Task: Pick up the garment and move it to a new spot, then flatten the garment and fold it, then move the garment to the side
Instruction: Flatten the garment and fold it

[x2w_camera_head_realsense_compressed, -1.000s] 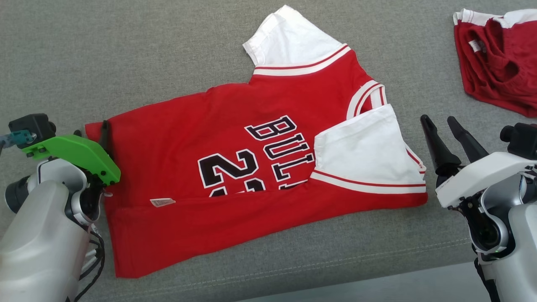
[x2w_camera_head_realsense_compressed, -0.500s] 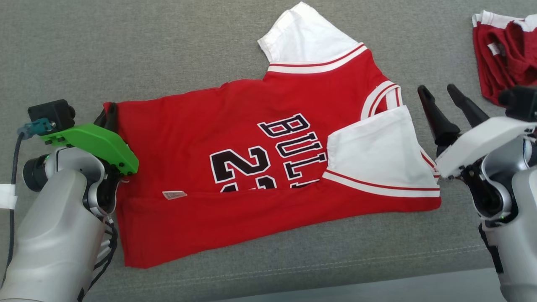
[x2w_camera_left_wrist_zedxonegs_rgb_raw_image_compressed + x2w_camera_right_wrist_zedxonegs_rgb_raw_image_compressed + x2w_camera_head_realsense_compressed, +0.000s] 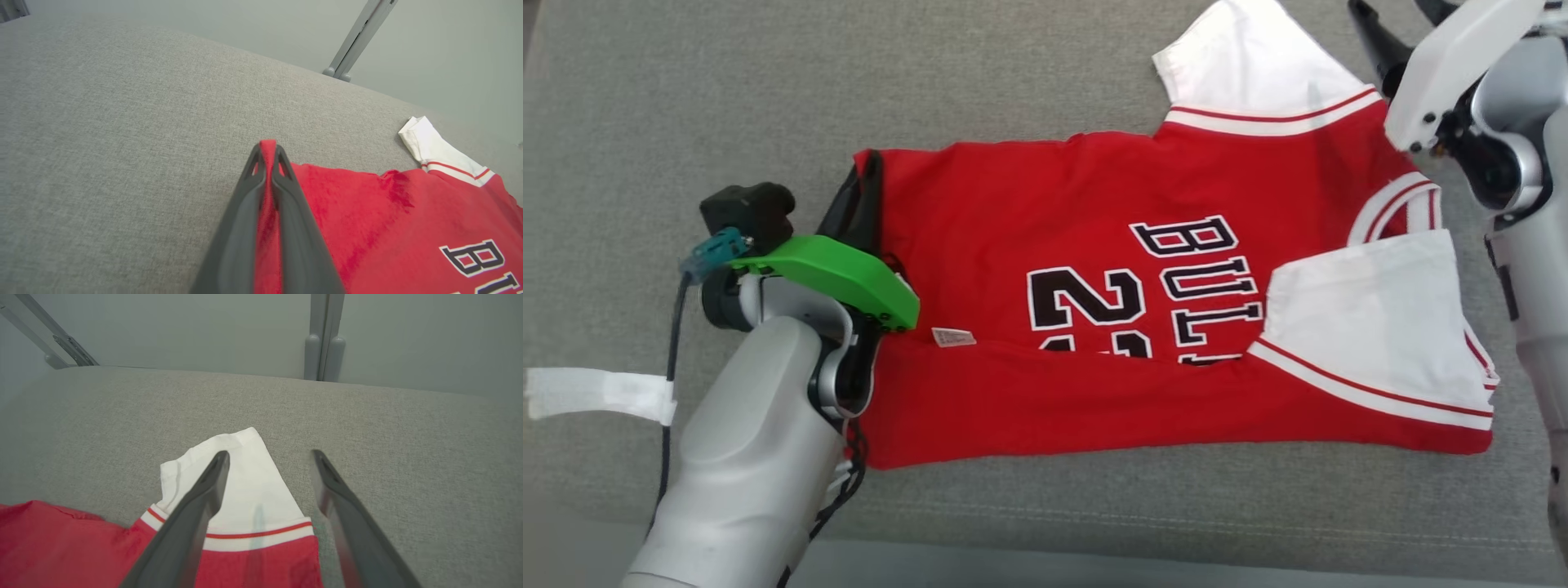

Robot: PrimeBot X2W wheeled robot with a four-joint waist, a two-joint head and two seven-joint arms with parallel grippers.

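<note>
The red jersey [image 3: 1094, 245] lies spread across the grey fabric-covered desk [image 3: 686, 98], its black lettering facing up. Its near long edge is folded over the front, and a small white label [image 3: 953, 336] shows at the fold line. One white sleeve [image 3: 1372, 327] is turned in over the chest, while the other white sleeve [image 3: 1250, 65] sticks out flat towards the far side. The left gripper [image 3: 267, 153] has its fingers pressed together on the hem corner, with a strip of red cloth pinched between them. The right gripper [image 3: 269, 455] is at the far sleeve with its fingers spread wide and holding nothing; one finger is over the white cloth and the other over bare desk beside it. A strip of white tape [image 3: 596, 392] is wrapped around the left arm's cable.
</note>
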